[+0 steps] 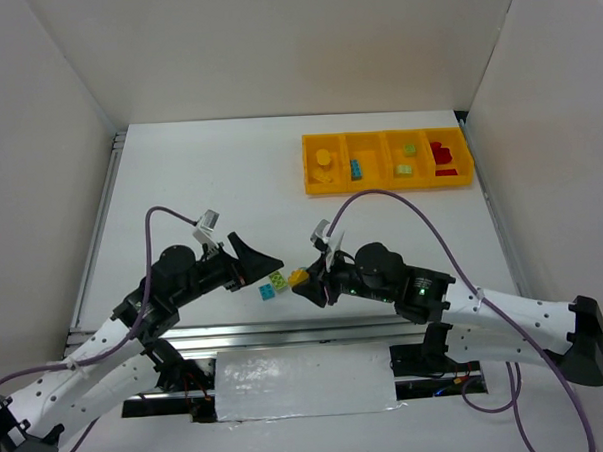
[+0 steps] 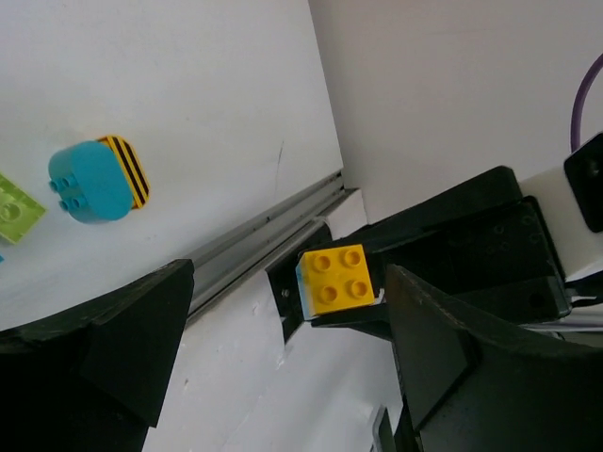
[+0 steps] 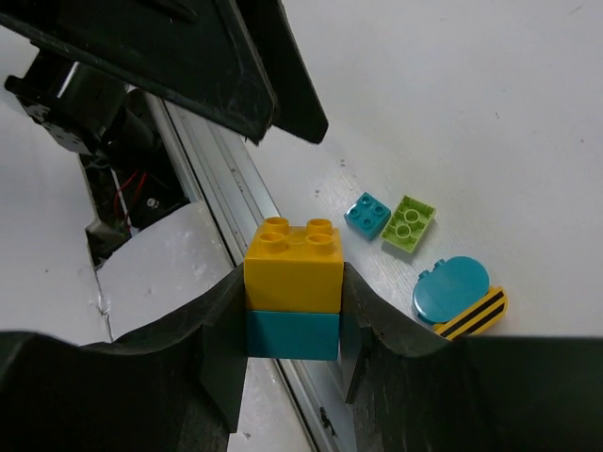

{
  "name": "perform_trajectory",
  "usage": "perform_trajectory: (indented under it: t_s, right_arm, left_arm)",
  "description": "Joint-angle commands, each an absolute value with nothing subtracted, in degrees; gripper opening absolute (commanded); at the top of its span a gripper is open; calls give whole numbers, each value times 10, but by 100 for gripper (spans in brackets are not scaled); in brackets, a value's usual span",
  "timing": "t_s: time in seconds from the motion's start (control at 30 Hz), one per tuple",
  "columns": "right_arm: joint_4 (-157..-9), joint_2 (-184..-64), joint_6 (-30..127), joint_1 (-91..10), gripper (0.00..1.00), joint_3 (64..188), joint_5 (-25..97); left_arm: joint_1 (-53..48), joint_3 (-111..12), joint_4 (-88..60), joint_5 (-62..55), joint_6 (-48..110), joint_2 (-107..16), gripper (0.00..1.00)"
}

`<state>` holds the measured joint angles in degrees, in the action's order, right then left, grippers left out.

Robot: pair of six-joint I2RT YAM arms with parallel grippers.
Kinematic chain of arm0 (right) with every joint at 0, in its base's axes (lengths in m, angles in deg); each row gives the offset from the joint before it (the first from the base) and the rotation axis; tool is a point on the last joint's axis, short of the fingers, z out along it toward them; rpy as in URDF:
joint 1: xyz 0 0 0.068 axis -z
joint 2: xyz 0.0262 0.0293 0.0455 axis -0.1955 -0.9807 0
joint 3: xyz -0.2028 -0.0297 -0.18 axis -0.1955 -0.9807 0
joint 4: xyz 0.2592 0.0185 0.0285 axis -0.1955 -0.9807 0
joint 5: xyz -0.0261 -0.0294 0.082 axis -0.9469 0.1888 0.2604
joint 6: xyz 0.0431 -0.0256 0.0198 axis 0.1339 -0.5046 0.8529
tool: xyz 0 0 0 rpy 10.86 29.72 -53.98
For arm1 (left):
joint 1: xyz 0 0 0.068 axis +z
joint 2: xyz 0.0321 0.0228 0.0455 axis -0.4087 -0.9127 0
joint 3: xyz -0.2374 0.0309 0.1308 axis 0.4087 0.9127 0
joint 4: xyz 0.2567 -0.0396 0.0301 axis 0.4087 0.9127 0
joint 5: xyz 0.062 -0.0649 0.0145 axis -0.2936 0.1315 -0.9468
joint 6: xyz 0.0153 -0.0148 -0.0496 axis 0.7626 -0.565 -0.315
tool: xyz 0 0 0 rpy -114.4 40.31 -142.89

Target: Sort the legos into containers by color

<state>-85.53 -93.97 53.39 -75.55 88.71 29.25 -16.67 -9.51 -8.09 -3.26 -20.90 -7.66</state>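
Observation:
My right gripper point(image 3: 292, 303) is shut on a stack of two legos, a yellow brick point(image 3: 293, 264) on top of a blue one point(image 3: 292, 335), held above the table's near edge point(image 1: 300, 276). My left gripper point(image 2: 287, 315) faces it with its jaws wide open. The yellow brick point(image 2: 341, 279) shows between them, untouched. On the table lie a small blue plate point(image 3: 367, 214), a green plate point(image 3: 409, 224) and a rounded blue piece point(image 3: 450, 289) joined to a yellow-black striped one point(image 3: 476, 314). The yellow containers point(image 1: 313, 181) stand at the back right, holding yellow, blue, green and red bricks.
An aluminium rail point(image 2: 254, 240) runs along the table's near edge under both grippers. White walls close in the table on three sides. Purple cables point(image 1: 421, 216) arch over each arm.

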Motion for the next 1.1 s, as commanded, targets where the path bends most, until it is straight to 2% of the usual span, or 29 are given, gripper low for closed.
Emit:
perform_trajectory:
  t_s: [0.0, 0.23, 0.7, 0.73, 0.83, 0.9, 0.93, 0.97, 1.07]
  right_arm:
    - [-827, -936, 511, -760, 0, 902, 285]
    - [-857, -976, 506, -760, 0, 938, 250]
    - [-841, -1006, 506, -785, 0, 971, 247]
    - [-843, -1010, 506, -787, 0, 974, 239]
    - [-850, -1026, 508, -788, 0, 986, 223]
    - [-860, -1042, 508, -789, 0, 998, 213]
    - [-864, -1049, 508, -788, 0, 1003, 208]
    - [-871, -1055, 509, -788, 0, 1008, 198]
    - [-875, -1081, 516, -788, 1, 1018, 169]
  left_arm:
    - [-171, -82, -179, 36, -251, -86, 94]
    - [-177, -59, -235, 57, -271, -95, 92]
    - [-187, -45, -275, 66, -266, -145, 77]
    - [-188, -45, -279, 68, -268, -147, 71]
    - [-193, -44, -287, 71, -267, -149, 63]
    - [-196, -45, -287, 72, -264, -149, 52]
    - [-196, -45, -290, 74, -264, -149, 45]
    - [-196, -45, -291, 77, -263, -150, 28]
    - [-197, -54, -288, 88, -257, -156, 0]
